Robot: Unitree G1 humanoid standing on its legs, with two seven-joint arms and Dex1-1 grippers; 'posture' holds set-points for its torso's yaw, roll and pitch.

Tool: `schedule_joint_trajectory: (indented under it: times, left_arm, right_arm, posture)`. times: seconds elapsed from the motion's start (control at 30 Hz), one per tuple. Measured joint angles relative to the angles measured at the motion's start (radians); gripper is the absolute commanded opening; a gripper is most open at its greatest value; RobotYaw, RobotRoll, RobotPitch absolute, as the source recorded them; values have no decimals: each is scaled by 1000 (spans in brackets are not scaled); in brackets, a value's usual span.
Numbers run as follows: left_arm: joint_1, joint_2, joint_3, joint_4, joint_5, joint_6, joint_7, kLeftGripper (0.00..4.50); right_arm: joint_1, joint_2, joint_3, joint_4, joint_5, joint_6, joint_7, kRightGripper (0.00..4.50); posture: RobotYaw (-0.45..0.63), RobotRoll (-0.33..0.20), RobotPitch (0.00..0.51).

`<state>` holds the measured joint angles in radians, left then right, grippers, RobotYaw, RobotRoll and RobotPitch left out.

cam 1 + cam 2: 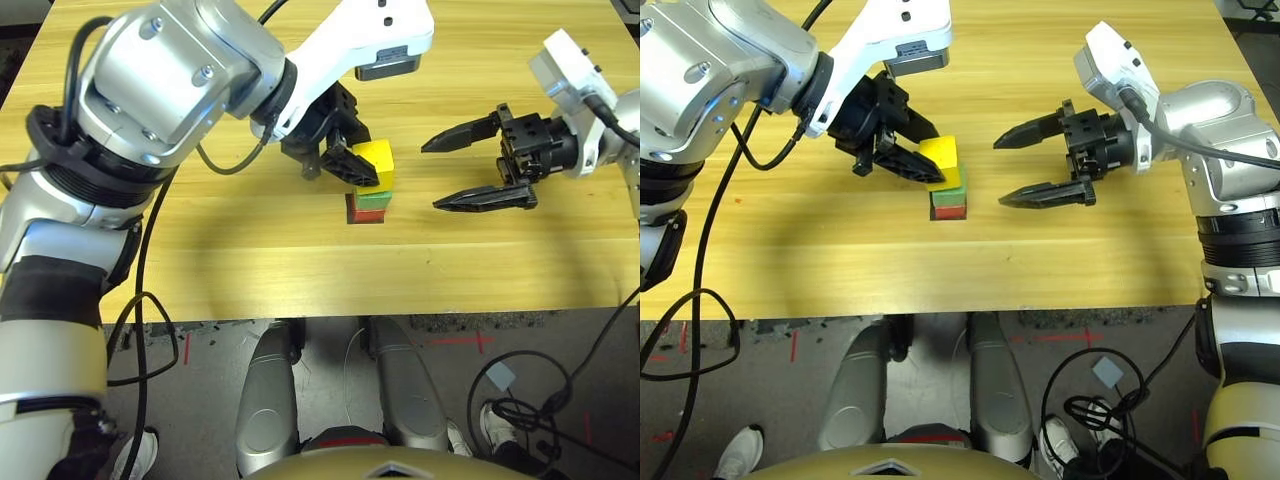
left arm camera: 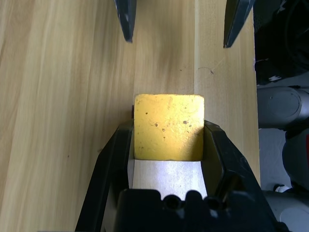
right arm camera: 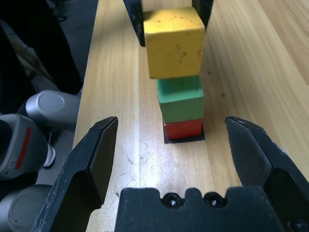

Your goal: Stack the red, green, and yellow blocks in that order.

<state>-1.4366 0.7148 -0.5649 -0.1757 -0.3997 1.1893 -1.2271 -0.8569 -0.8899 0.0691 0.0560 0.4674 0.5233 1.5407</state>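
Silver left arm (image 1: 180, 85) looms closest; its gripper (image 1: 367, 160) grips the yellow block (image 3: 175, 50) over green (image 3: 181, 100), which sits on red (image 3: 183, 129). I'm placing the last block: settle it square, then release gently. Right gripper (image 1: 430, 178) stands open, empty.

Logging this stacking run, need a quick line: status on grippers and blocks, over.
Left gripper shut on yellow block, at the top of the stack. Green block on red block. Right gripper open, empty. No obstruction seen.
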Motion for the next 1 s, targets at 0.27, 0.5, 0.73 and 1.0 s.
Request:
schedule_joint_trajectory:
  times: [0.27, 0.5, 0.73, 1.0]
  left_arm:
    - [11, 33, 2, -17, 1, -34, -27, 2028]
    - [24, 53, 20, -42, 0, -42, -39, 2028]
    - [48, 63, 35, -65, -2, -70, -51, 2028]
    - [43, -59, 30, 48, 48, -148, -15, 2028]
  right_arm:
    - [28, -11, -16, -38, 17, 24, -17, 4500]
    - [38, -21, -19, -57, 20, 34, -30, 4500]
    - [49, -25, -20, -66, 36, 39, -43, 4500]
    - [76, -31, -39, -97, 53, 54, -64, 4500]
  posture:
    - [37, 55, 340]
    - [21, 58, 337]
    - [2, 57, 338]
    - [-13, 54, 343]
